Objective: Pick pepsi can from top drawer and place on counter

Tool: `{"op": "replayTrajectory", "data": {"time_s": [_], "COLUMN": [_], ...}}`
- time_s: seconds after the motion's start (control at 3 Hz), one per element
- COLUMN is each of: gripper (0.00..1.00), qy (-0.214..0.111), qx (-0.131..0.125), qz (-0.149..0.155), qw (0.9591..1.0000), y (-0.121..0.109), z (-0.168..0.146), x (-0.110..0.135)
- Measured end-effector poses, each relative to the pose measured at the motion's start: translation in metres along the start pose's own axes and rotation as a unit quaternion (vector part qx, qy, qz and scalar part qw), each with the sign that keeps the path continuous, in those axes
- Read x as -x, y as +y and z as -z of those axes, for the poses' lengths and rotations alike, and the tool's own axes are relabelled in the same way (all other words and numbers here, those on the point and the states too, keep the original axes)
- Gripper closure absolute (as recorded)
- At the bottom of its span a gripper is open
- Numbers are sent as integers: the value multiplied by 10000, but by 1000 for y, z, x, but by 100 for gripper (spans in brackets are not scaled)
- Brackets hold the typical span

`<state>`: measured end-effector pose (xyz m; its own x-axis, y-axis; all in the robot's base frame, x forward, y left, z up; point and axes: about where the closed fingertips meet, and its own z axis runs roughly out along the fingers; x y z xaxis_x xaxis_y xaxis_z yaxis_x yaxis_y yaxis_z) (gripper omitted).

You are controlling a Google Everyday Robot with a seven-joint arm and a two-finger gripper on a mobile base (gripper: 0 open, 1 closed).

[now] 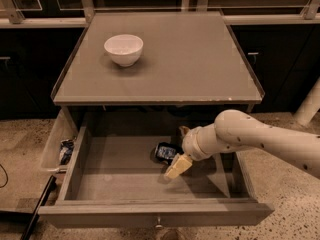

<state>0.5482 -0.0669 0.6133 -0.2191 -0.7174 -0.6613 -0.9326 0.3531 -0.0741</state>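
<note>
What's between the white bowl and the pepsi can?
Camera view: from the white bowl, only bare counter and its front edge; the pepsi can lies lower in the top drawer, pincer at it.

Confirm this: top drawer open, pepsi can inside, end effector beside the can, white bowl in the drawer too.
Wrong: the camera view shows the white bowl on the counter. Rest holds: top drawer open, pepsi can inside, end effector beside it.
</note>
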Motion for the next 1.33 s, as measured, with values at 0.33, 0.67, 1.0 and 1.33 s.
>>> {"op": "replayTrajectory", "data": {"time_s": [0.33, 0.67, 1.0, 1.33], "gripper": [19, 42, 65, 88], "qy": [-3, -3, -3, -3], "qx": [6, 6, 7, 7], "qz": [-5, -5, -5, -5], "qw": [10000, 10000, 10000, 10000], "y": [0, 0, 0, 0], "z": [-1, -1, -1, -1], "x": [0, 0, 0, 0]}}
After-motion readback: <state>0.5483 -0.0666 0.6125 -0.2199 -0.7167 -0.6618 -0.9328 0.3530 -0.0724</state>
